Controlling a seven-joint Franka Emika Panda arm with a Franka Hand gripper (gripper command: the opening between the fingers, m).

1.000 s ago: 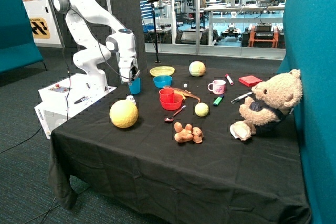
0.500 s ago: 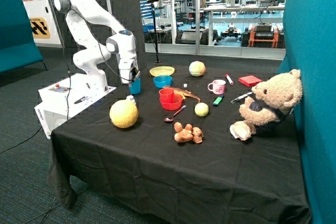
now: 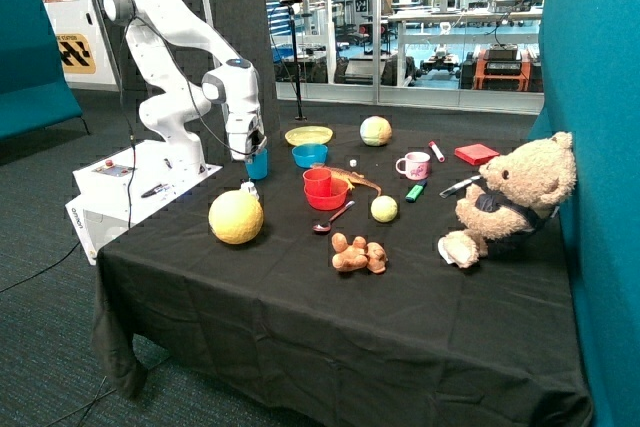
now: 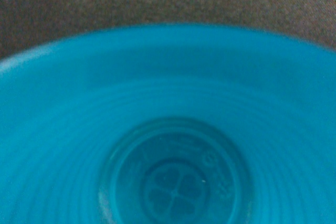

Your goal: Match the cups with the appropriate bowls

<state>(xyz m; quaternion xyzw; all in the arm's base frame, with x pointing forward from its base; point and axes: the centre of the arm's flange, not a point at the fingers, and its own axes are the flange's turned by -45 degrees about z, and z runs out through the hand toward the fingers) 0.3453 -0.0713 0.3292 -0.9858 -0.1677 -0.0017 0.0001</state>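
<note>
The blue cup point(image 3: 258, 164) is at the table's back corner near the robot base, just under my gripper point(image 3: 250, 155). In the wrist view the blue cup point(image 4: 173, 145) fills the frame and I look straight down into its empty inside. Whether it is held or stands on the cloth I cannot tell. The red cup point(image 3: 317, 181) sits inside the red bowl point(image 3: 330, 199) at mid-table. The blue bowl point(image 3: 309, 155) stands empty behind the red bowl, a short way from the blue cup.
A flat yellow bowl point(image 3: 308, 135) lies behind the blue bowl. A big yellow ball point(image 3: 236, 217) sits just in front of the gripper. A spoon point(image 3: 333, 219), small balls point(image 3: 384, 209), a pink mug point(image 3: 413, 165), a brown toy point(image 3: 358, 255) and a teddy bear point(image 3: 510, 197) lie further along.
The arm's wrist has shifted very slightly; the blue cup stays at the gripper. Nothing else has moved.
</note>
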